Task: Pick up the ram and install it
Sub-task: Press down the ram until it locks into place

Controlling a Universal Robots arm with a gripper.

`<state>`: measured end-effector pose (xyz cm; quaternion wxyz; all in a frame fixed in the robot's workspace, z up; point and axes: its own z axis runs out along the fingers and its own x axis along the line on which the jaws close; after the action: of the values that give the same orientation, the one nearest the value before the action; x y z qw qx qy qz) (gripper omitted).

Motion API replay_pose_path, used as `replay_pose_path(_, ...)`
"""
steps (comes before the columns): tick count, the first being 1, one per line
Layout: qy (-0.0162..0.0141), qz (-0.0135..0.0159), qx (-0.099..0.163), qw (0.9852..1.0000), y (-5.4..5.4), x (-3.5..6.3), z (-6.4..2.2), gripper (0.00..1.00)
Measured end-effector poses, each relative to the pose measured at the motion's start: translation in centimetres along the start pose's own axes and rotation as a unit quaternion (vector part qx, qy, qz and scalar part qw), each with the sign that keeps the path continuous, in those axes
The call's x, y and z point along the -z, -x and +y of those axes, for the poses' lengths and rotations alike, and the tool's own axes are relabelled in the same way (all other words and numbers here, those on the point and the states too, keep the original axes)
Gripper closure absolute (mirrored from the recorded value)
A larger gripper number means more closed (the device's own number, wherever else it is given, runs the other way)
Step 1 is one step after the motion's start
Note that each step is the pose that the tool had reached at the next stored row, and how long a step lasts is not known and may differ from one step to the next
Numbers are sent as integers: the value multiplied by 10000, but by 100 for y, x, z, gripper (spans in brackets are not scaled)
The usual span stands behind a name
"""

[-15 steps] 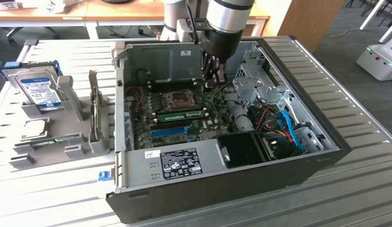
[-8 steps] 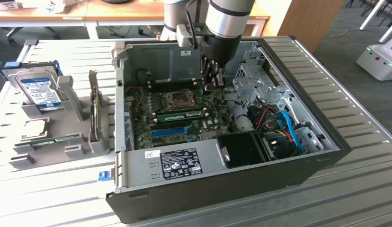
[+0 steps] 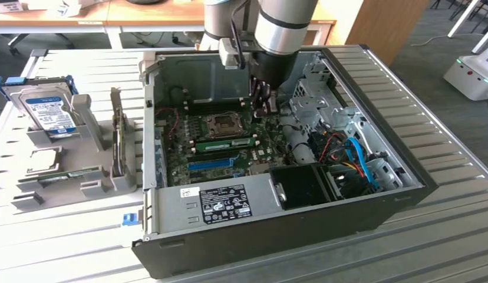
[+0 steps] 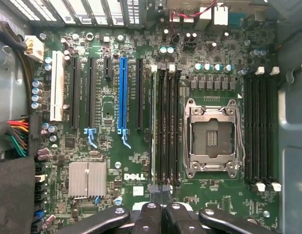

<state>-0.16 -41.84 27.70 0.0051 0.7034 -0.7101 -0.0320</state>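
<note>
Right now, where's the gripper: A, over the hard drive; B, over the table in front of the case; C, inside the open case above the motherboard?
C: the gripper reaches down into the case, over the motherboard near the CPU socket.

Jaws closed together over motherboard [image 4: 116, 161]; ram [image 4: 152, 126] seated edge-on between blue slot [image 4: 123, 97] and CPU socket [image 4: 211, 136].
</note>
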Motion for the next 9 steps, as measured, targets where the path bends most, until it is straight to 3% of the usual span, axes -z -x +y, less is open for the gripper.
replay_pose_path(9,0,5,-1,10000,-5,-143,-7,89)
